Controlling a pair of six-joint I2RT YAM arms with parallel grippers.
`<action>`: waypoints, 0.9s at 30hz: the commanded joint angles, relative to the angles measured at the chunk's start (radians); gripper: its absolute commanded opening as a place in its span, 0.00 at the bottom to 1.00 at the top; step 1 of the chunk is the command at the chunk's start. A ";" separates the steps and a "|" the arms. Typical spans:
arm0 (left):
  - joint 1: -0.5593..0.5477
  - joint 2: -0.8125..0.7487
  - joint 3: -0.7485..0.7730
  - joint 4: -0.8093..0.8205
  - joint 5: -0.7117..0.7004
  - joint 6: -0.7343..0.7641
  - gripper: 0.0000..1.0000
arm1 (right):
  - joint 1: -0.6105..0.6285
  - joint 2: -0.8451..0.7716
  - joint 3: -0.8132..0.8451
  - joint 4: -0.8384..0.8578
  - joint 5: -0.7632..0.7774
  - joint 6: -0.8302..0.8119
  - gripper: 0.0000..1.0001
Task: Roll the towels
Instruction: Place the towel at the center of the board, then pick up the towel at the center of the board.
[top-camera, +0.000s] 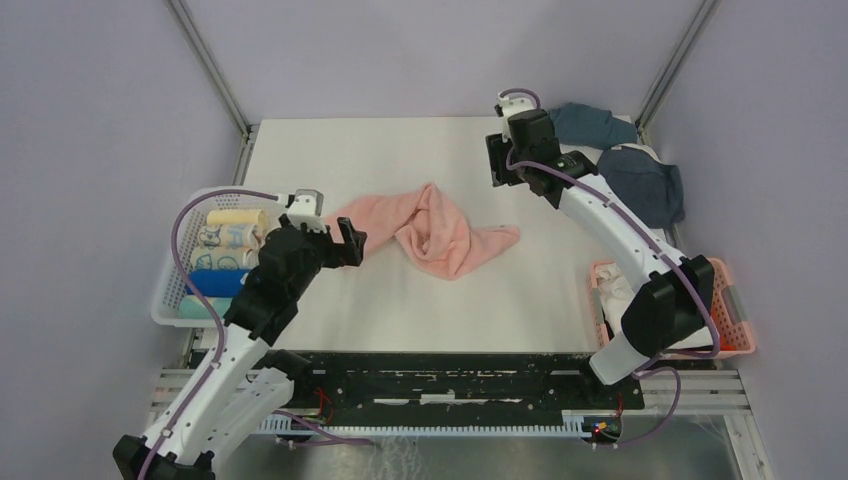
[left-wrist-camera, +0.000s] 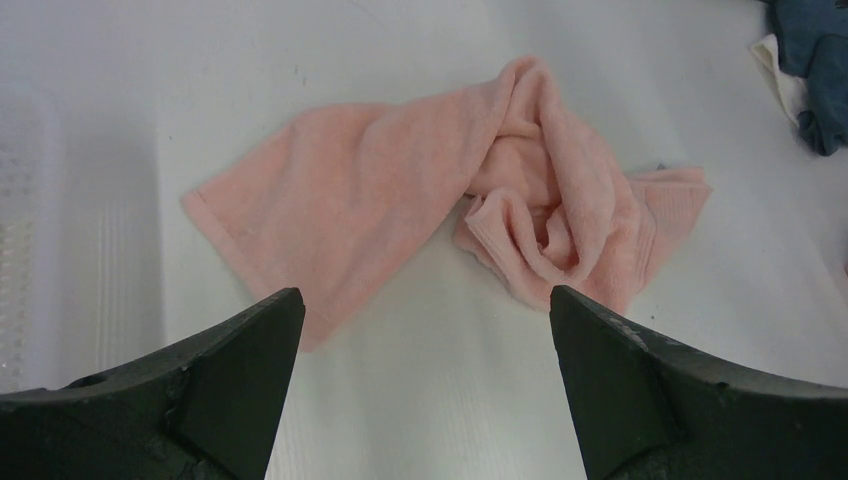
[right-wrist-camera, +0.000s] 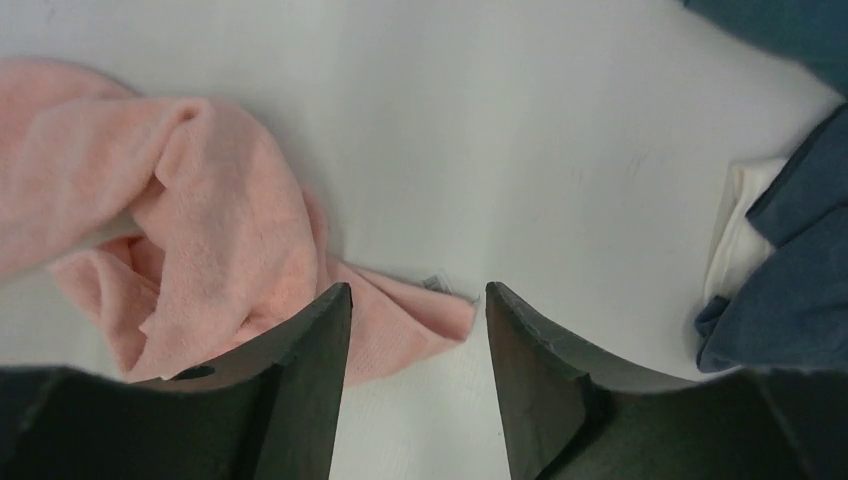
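Observation:
A pink towel (top-camera: 430, 228) lies crumpled and twisted in the middle of the white table, its flatter end pointing left. In the left wrist view the pink towel (left-wrist-camera: 400, 200) spreads just beyond my left gripper (left-wrist-camera: 425, 300), which is open wide and empty. From above, the left gripper (top-camera: 352, 240) sits at the towel's left end. My right gripper (top-camera: 497, 165) hovers at the far side of the table, right of the towel. Its jaws stand open with nothing held, and the right gripper (right-wrist-camera: 418, 290) looks down on the towel's tagged corner (right-wrist-camera: 445, 310).
A slate blue towel (top-camera: 590, 125) and a dark navy towel (top-camera: 645, 185) are heaped at the back right, with a bit of white cloth (right-wrist-camera: 735, 230) under them. A white basket (top-camera: 165, 300) at the left holds several rolled towels. A pink basket (top-camera: 735, 310) stands at the right.

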 joint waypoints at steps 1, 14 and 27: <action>-0.003 0.069 0.042 -0.034 0.037 -0.101 0.99 | 0.004 -0.066 -0.093 0.018 -0.055 0.032 0.62; 0.029 0.453 0.150 -0.088 -0.021 -0.138 0.99 | 0.169 -0.074 -0.417 0.126 -0.228 0.130 0.72; 0.209 0.699 0.183 -0.092 0.065 -0.146 1.00 | 0.452 0.090 -0.414 0.260 -0.051 -0.076 0.80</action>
